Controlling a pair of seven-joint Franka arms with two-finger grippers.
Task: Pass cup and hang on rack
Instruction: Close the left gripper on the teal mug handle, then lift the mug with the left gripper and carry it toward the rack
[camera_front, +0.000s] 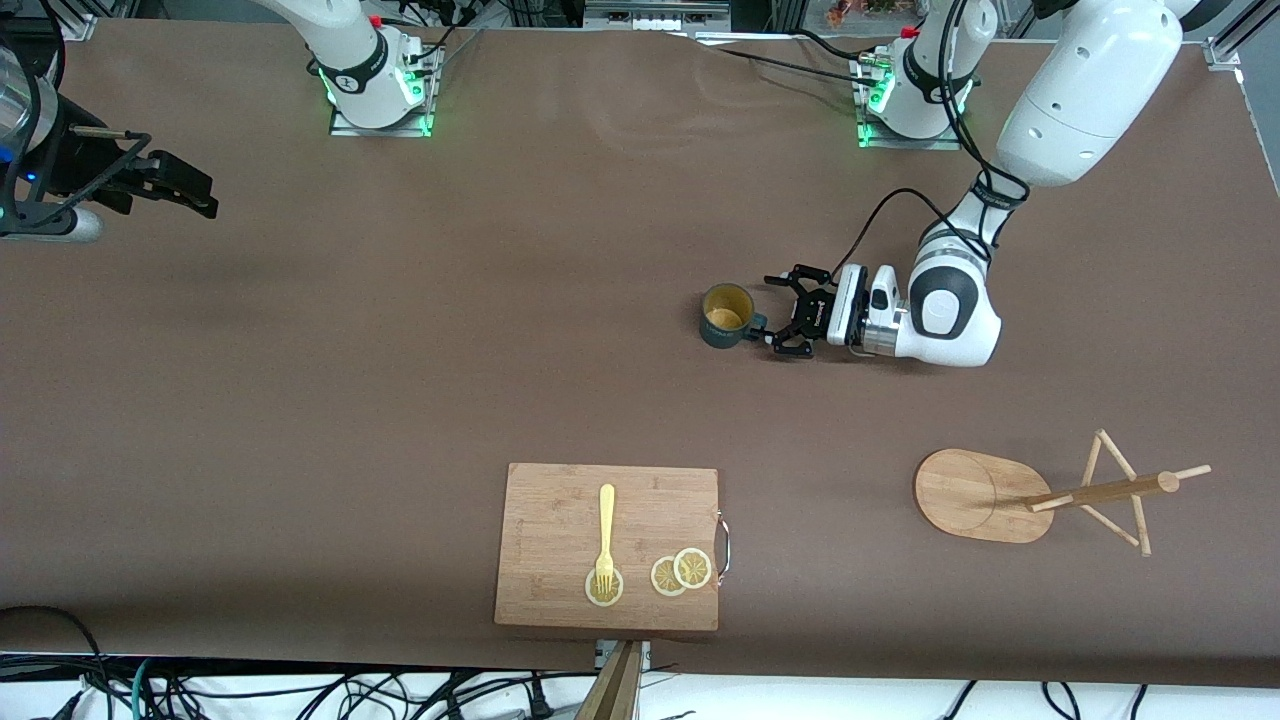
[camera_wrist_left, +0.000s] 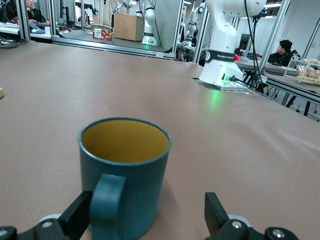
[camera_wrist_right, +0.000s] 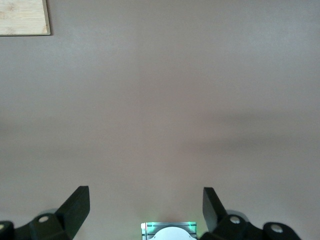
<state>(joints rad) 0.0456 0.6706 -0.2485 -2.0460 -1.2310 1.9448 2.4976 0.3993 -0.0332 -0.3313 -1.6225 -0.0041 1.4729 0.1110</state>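
Low beside the cup (camera_front: 727, 314), the left gripper (camera_front: 785, 314) faces its handle, fingers apart—lined up to grasp. Rack (camera_front: 1040, 495) stands upright, nearer the camera. Right gripper (camera_front: 190, 190) waits—open.

1. The front view looks down from high across the desk (camera_front: 400, 350), facing both arm bases and taking in the whole surface.
2. The left wrist view sits low, looking level along the desk, very close to the cup (camera_wrist_left: 125, 175), which the front view (camera_front: 727, 314) shares.
3. The right wrist view looks straight down at bare desk from higher up, with a corner of the cutting board (camera_wrist_right: 24, 17) in view.
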